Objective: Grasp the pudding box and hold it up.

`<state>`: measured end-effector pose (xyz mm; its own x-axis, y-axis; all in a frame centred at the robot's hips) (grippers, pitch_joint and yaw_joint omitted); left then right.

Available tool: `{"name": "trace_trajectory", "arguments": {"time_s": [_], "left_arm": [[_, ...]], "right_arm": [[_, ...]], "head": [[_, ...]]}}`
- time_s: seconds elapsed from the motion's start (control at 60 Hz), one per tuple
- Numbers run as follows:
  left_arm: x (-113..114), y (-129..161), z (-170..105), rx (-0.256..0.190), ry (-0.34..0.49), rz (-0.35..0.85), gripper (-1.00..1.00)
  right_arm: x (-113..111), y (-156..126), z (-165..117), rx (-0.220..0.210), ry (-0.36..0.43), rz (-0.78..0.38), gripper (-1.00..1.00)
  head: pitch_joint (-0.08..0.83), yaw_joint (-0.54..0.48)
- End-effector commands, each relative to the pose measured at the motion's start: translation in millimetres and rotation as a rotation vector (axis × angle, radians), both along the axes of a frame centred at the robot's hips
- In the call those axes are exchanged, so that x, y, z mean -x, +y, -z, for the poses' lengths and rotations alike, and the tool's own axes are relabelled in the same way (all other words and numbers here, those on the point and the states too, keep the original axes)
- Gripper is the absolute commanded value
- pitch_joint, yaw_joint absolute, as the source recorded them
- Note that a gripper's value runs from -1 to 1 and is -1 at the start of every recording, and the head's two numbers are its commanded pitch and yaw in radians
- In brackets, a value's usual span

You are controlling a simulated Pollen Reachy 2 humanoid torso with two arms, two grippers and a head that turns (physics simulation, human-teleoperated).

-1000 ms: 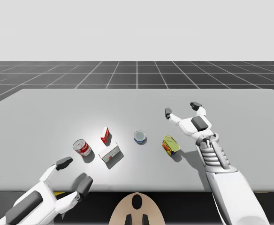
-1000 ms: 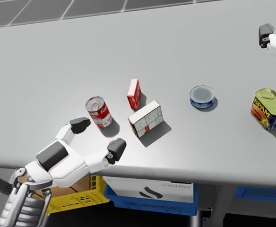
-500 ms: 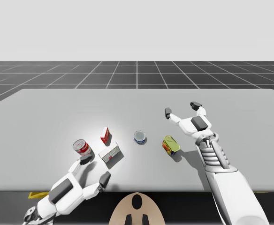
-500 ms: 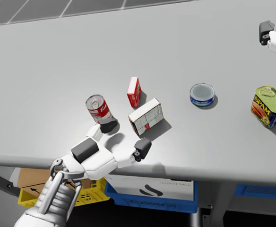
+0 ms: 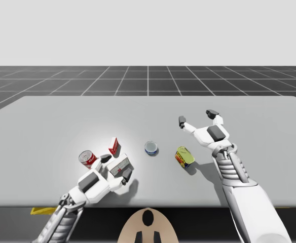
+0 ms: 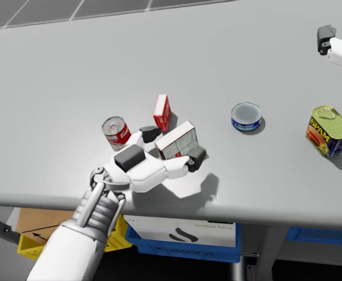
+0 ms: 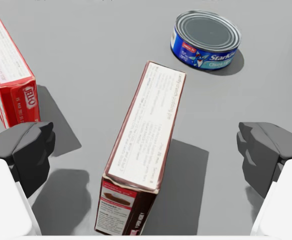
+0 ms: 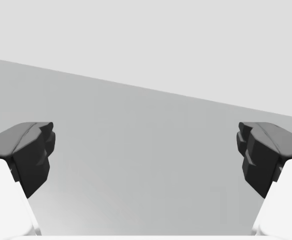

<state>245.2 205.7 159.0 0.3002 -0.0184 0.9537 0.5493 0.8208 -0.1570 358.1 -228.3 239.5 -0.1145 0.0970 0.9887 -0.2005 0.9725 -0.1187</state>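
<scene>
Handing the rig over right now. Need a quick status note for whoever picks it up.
Left gripper: open, straddling the pudding box; neither finger touches it.
Right gripper: open, holding nothing, over the table on its right side.
Pudding box: stands on a narrow long side on the table, with a red box close beside one left finger.
Done: left gripper placed around the box.
Left: shut on the box, lift it, hold it up. Closing may nudge the red box, so go gently.
</scene>
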Motion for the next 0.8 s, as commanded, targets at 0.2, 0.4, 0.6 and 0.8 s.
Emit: {"name": "trace_trajectory", "arguments": {"time_s": [0.2, 0.4, 0.6, 0.8], "left_arm": [[-7.0, -11.0, 11.4, -0.071, 0.013, -0.019, 1.00], [-4.5, -11.0, 13.3, -0.082, 0.017, -0.006, 1.00], [-3.3, -10.8, 13.4, -0.085, 0.014, -0.004, 1.00], [-1.7, -10.3, 8.8, -0.091, 0.002, 0.007, 1.00]], "right_arm": [[0.1, 0.0, -0.2, -0.001, 0.000, 0.000, -1.00], [0.5, -1.9, -2.8, -0.011, -0.010, 0.005, -1.00], [0.8, -3.6, -3.3, -0.018, -0.019, 0.013, -1.00], [1.0, -4.6, -3.3, -0.020, -0.018, 0.013, -1.00]], "head": [[0.750, 0.23], [0.635, 0.25], [0.456, 0.26], [0.336, 0.27]]}}
